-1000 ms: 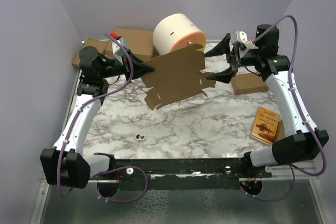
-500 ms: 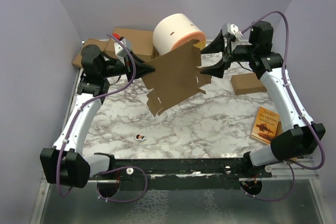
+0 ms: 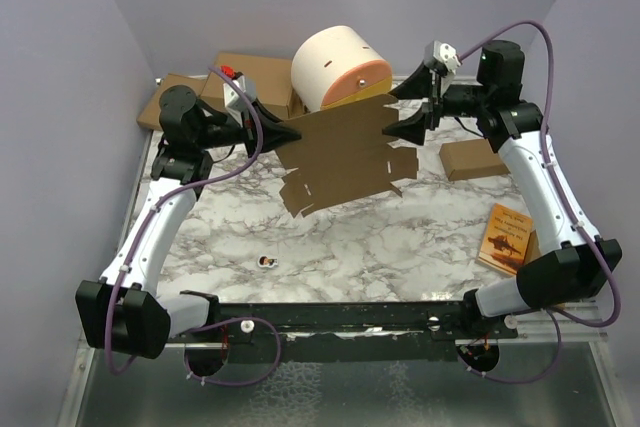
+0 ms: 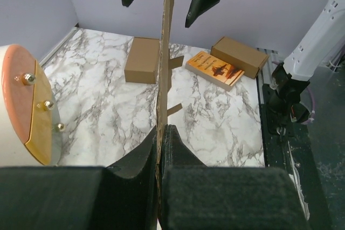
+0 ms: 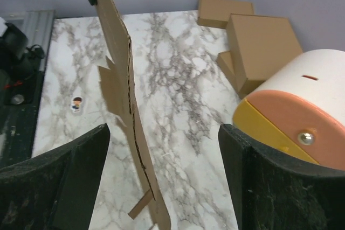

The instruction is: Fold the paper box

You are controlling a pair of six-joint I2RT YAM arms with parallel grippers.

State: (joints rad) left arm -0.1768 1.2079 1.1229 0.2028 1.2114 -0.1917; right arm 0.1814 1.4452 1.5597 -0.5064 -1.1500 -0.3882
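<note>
Right gripper moved in, jaws spread astride the paper box; left gripper clenched its opposite edge, presumably steadying it aloft.

No readable text anywhere — book print too small.

Marble tabletop. White drum, pink end with yellow band, lying on its side at 12 o'clock. Brown cartons clustered at 11. Small flat carton at 2. Orange book at 4, by table edge. Sticker at 7.
</note>
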